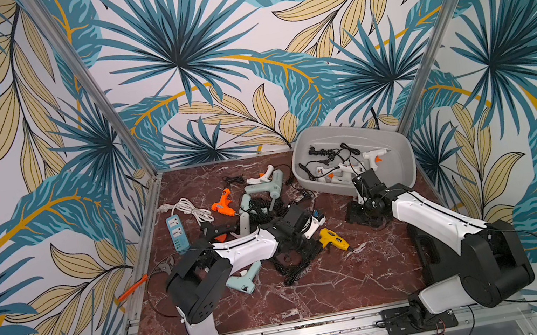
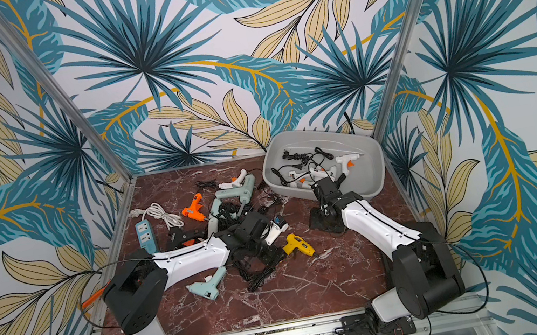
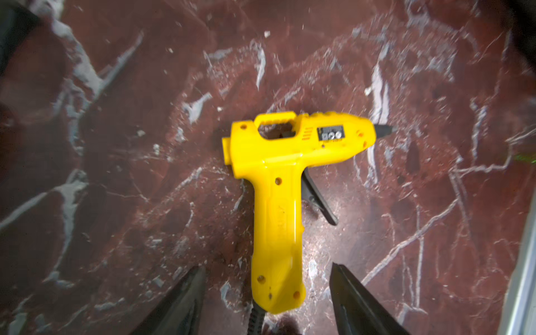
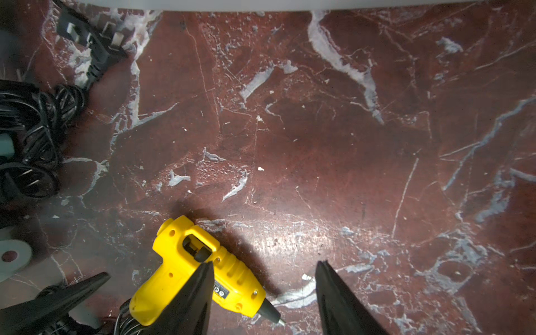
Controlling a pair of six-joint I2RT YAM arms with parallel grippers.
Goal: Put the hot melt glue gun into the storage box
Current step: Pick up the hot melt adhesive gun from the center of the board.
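A yellow hot melt glue gun (image 1: pixel 334 239) (image 2: pixel 296 244) lies flat on the red marble table, nozzle toward the front right. In the left wrist view the yellow glue gun (image 3: pixel 278 179) has its handle between the fingers of my left gripper (image 3: pixel 266 266), which is open with a gap on each side. My right gripper (image 4: pixel 264 263) is open and holds nothing; the yellow gun (image 4: pixel 200 269) lies beside one finger. In a top view my right gripper (image 1: pixel 363 213) hangs just in front of the light grey storage box (image 1: pixel 402 160) (image 2: pixel 369 162) at the back right. Several white glue guns (image 1: pixel 344 167) lie inside.
Left of the yellow gun lies a tangle of black cords (image 1: pixel 291 268) with orange (image 1: pixel 222 207), mint (image 1: pixel 273 182), second mint (image 1: pixel 245 279) and black (image 1: pixel 216 230) glue guns. A blue power strip (image 1: pixel 176 233) is at the left edge, a flat black case (image 1: pixel 432 251) under the right arm.
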